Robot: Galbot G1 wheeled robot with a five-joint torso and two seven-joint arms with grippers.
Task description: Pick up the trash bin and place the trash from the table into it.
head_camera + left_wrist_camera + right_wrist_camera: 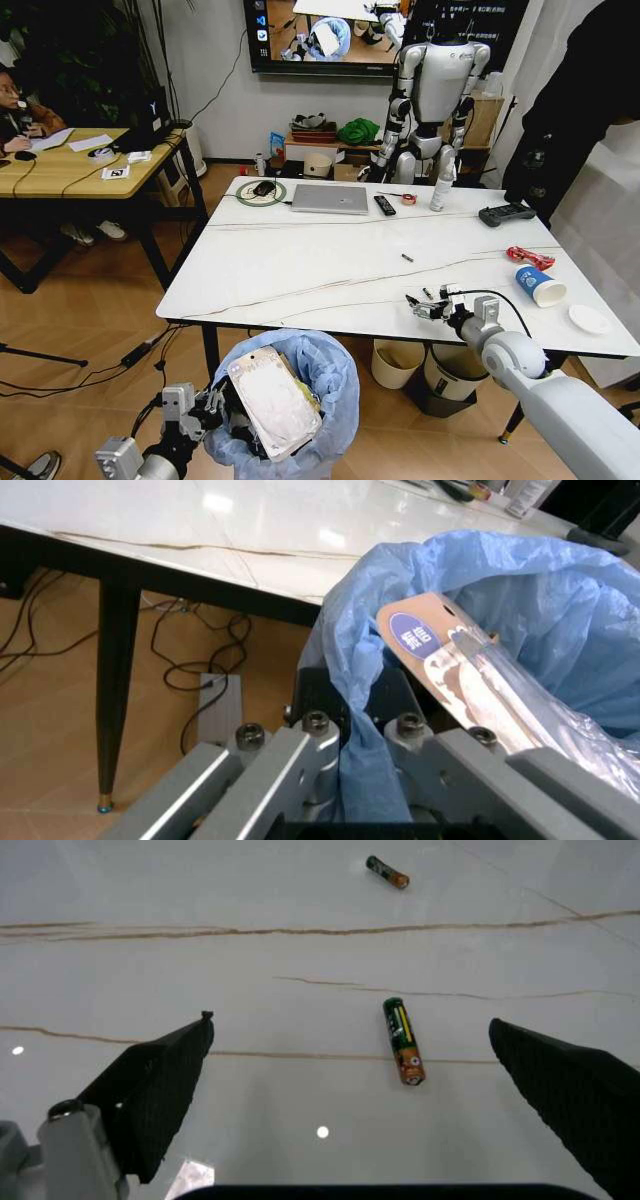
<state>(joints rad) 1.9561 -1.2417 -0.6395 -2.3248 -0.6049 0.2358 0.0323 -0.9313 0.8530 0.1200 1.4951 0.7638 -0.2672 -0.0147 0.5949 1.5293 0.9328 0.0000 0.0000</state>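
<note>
Closest in, the left gripper [205,412] was pinched tight on the rim of the trash bin [330,385], with the crinkly blue bag squeezed between its fingers [300,757]. The bin hung just below the near edge of the table [300,270], off to the robot's left. A flat clear packet with a brown card header [440,641] stuck up out of the bag, leaning against its side.

A bit further on, the right gripper [428,305] hovered low over the near right part of the tabletop with its black fingers [160,1087] spread wide. A green and orange battery [404,1040] lay flat on the marble between them, touching neither. A second battery [386,872] sat further out, well apart from the first.

Over on the right side were a blue-white paper cup [540,286] on its side, a white lid [588,319] near the edge and a red wrapper [530,257] just behind the cup.

At the far edge were a laptop [330,198], a remote [384,205] and a white bottle [441,188].
</note>
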